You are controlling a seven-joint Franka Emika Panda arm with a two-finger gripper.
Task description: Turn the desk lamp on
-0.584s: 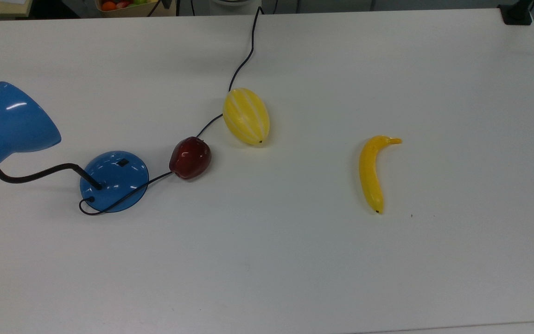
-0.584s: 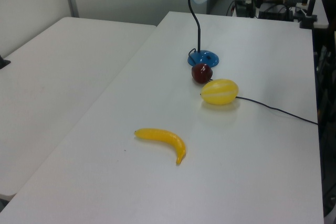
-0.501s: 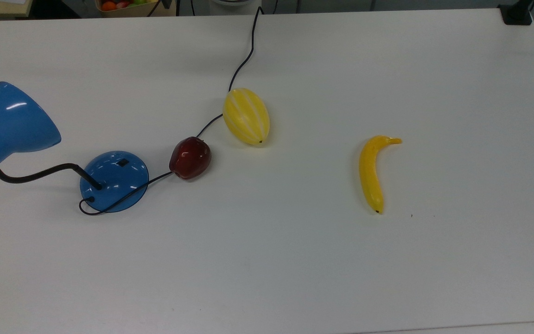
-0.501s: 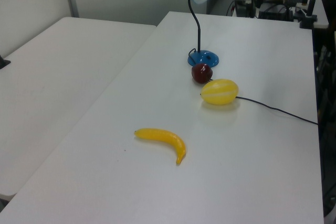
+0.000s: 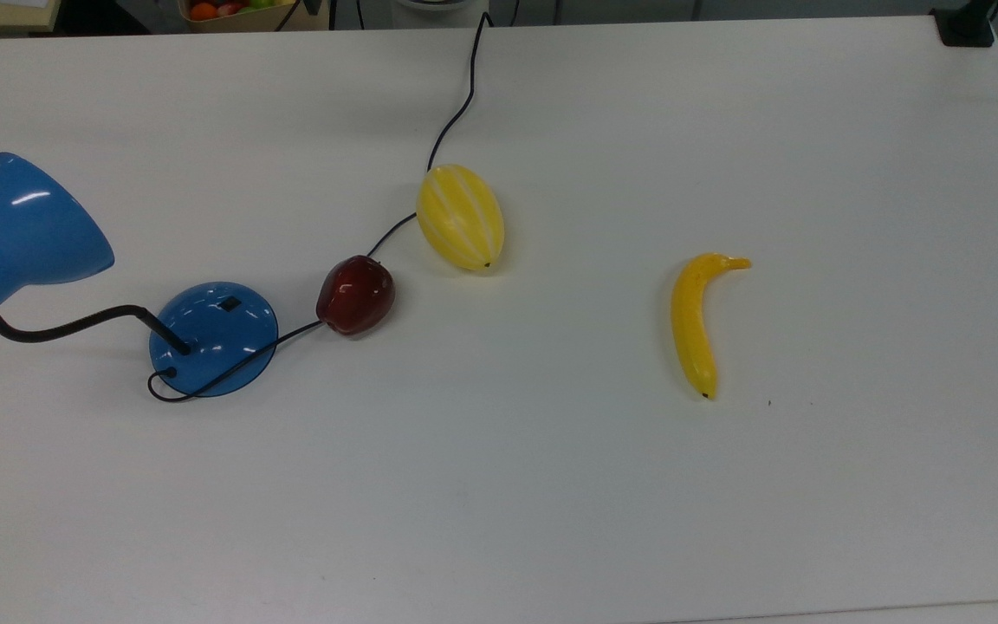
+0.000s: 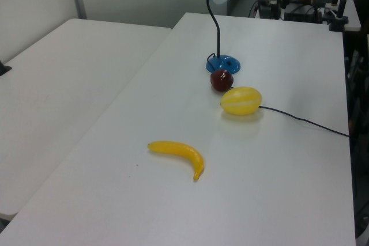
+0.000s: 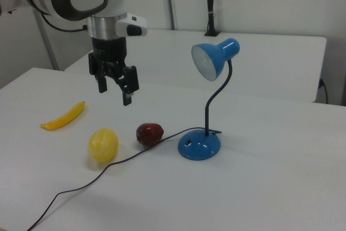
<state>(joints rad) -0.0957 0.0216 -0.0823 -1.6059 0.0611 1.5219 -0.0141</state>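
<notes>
The gripper (image 7: 114, 89) hung spread and empty away from the apple (image 7: 150, 132); descending carelessly risked nudging it, missing the desk lamp (image 7: 200, 145) switch.

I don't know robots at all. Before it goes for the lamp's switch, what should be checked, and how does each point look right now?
1. Desk lamp upright on the table: ok.
2. Switch on the base faces up, uncovered: ok.
3. Gripper open and holding nothing: ok.
4. Gripper hangs apart from the fruit and the lamp: ok.
5. Apple sits close beside the base, could be bumped: not ok.
6. Bulb lit or not: cannot tell.
</notes>
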